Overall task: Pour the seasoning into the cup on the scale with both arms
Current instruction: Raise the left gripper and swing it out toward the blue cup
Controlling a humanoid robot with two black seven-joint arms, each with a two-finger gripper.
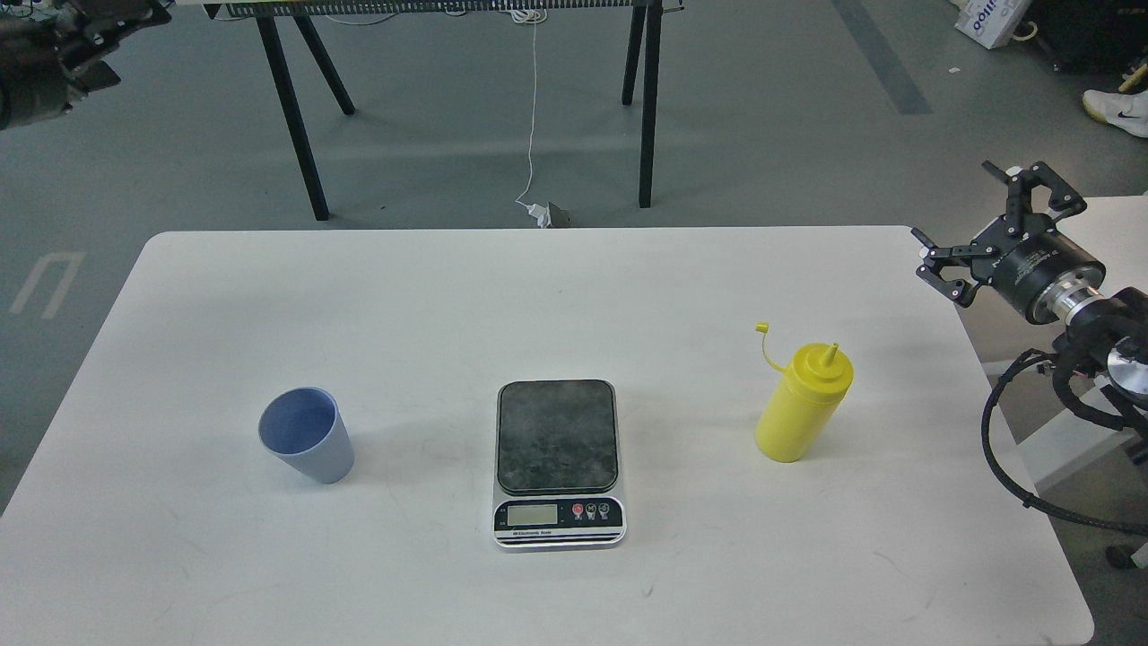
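Note:
The yellow seasoning bottle (802, 405) stands upright on the white table (448, 296) at the right, its cap off and hanging on its tether. The light-blue cup (307, 435) stands upright at the left. The scale (558, 437) lies between them with nothing on its dark platform. My right gripper (979, 218) is open and empty, hovering off the table's right edge, up and to the right of the bottle. My left arm's end (63, 54) is a dark blurred shape at the top left corner, far from the cup; its fingers cannot be told apart.
A black-legged trestle table (305, 117) stands on the grey floor beyond the table, with a white cable (534, 108) hanging down. A second white surface (1112, 224) lies behind my right gripper. A shoe (1117, 109) shows at the far right.

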